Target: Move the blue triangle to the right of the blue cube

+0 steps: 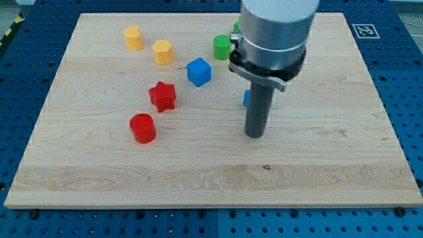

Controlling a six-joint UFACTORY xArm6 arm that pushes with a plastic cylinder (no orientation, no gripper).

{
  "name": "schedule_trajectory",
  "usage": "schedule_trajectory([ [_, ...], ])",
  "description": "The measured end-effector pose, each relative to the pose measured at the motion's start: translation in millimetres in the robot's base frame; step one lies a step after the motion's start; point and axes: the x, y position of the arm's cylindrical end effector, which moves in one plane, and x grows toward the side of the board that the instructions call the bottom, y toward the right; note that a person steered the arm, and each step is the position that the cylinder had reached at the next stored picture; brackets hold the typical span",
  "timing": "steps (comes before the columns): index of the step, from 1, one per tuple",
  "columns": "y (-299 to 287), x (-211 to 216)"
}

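Observation:
The blue cube (199, 71) sits on the wooden board (198, 172), above the middle and a little left. The blue triangle (246, 98) is almost wholly hidden behind my rod; only a thin blue sliver shows at the rod's left edge, to the right of and below the cube. My tip (254, 135) rests on the board just below that sliver, right of the cube.
A red star (162, 96) and a red cylinder (142, 127) lie left of the cube. Two yellow blocks (133, 38) (162, 51) sit at the upper left. A green cylinder (222, 47) and another green block (236, 27) are near the arm's body at the top.

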Motion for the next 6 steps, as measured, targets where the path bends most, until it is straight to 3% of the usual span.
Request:
schedule_trajectory([
  [1,17.1,-21.1],
  [2,-9.5,-46.7],
  [4,-21.7,-50.8],
  [5,15.5,-33.7],
  [6,-3.5,-50.4],
])
